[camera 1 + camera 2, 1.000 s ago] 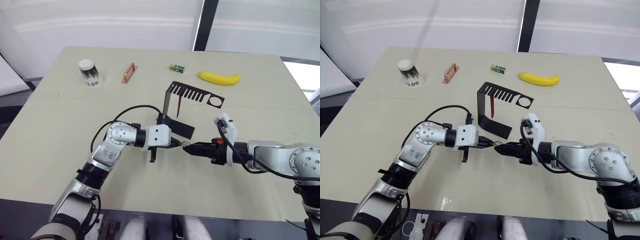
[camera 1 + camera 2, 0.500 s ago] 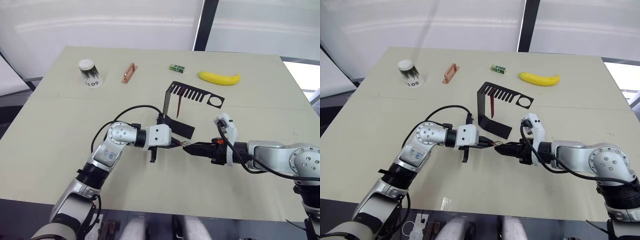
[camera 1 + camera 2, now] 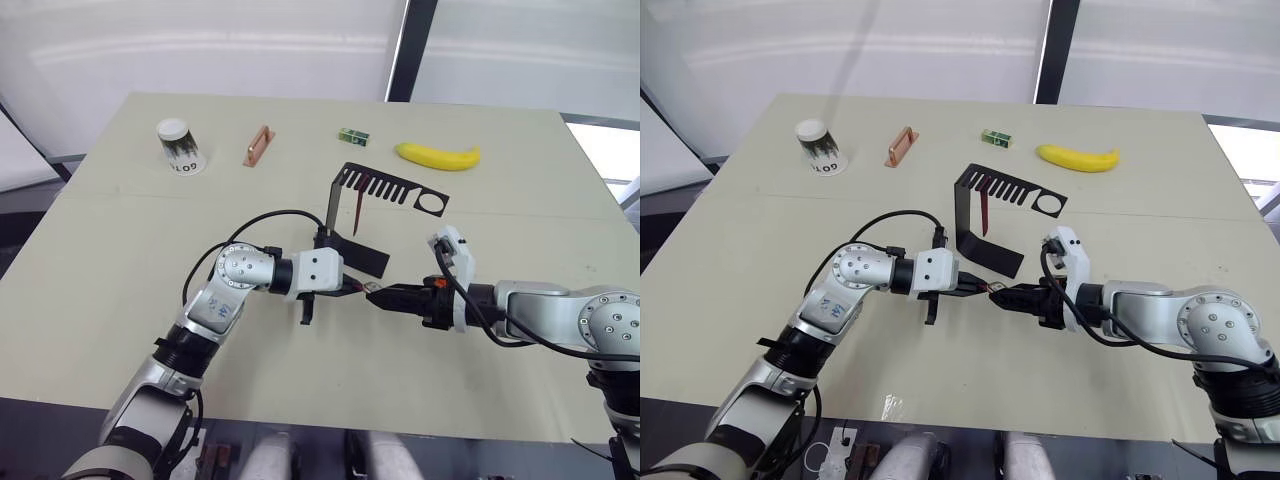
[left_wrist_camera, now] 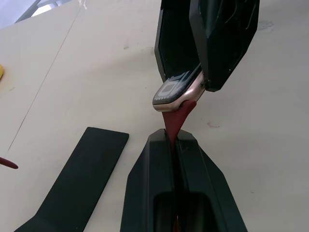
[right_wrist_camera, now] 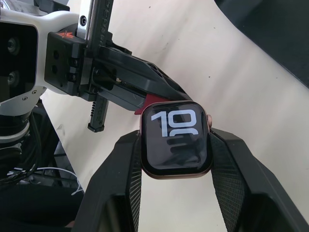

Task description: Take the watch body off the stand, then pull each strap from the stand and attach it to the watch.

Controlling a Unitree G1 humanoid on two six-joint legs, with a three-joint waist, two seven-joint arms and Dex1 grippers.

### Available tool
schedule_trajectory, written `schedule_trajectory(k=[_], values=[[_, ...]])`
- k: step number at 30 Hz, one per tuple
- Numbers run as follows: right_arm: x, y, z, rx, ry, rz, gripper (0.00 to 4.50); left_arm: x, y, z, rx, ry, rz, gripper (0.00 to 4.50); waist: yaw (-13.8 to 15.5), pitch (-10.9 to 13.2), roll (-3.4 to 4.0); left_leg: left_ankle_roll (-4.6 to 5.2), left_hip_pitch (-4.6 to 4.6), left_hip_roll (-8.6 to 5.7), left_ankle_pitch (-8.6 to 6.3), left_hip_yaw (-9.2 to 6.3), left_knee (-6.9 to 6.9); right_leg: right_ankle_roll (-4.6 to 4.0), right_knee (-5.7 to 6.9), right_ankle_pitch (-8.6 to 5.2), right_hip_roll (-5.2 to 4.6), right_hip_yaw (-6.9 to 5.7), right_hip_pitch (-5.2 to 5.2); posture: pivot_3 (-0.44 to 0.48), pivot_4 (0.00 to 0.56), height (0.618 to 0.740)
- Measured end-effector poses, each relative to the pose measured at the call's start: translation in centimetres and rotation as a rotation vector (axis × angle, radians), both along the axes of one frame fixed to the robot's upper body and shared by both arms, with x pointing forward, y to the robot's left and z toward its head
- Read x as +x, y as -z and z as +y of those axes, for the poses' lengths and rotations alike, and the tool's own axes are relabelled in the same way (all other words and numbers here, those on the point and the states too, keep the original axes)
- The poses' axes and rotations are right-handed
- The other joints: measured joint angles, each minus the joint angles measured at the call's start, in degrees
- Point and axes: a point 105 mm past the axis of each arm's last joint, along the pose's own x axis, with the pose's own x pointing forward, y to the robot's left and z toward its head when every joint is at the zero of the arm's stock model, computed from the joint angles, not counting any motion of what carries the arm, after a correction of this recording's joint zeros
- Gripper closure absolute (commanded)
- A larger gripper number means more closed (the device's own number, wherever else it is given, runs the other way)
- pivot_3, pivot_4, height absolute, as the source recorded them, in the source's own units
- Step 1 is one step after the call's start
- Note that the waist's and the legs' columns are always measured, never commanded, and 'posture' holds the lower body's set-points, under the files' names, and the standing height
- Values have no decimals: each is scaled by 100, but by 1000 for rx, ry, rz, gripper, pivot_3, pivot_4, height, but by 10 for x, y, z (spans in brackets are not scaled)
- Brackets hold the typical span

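Right end effector clamped on smartwatch body: small, slick, gripped by rims. Left end effector pinching floppy red strap, at watch's 12 o'clock.

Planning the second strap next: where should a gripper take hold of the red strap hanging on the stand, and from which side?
Probably grip the strap by its free lower end, coming from the open side away from the stand's upright. It hangs straight down from a comb slot, so lifting it up and out should free it.
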Motion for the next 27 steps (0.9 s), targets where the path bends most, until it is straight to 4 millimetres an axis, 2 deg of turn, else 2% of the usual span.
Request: schedule_trajectory(k=[14, 17, 20, 24, 27], values=[[1, 0, -1, -4, 3, -3, 2989, 1, 0, 0, 1, -6, 5, 4500, 0, 0, 0, 0, 0, 0, 0, 0, 0, 0, 0, 0, 0, 0, 0, 0, 150, 740], [0, 0, 0, -8, -3, -13, 2989, -2, -1, 2, 2, -8, 47, 3611, -3, 1, -1, 0, -1, 0, 0, 0, 0, 0, 0, 0, 0, 0, -1, 0, 150, 740], [0, -1, 0, -20, -17, -37, 2989, -11, -11, 13, 9, 23, 49, 2114, -25, 1, -1, -1, -2, 2, 0, 0, -3, 0, 1, 0, 1, 0, -5, 0, 150, 740], [-3, -7, -4, -64, -50, -111, 2989, -21, -18, 43, 4, -3, 145, 20, -21, 2, 1, -1, -2, 1, 0, -1, -4, 0, -1, 0, 0, 0, -3, 0, 150, 740], [-3, -12, -7, -122, -90, -203, 2989, -26, -28, 57, -14, -7, 188, 20, 3, 2, 1, 0, -2, 0, 0, -3, -4, 0, -6, 0, -1, -1, 0, 0, 150, 740]])
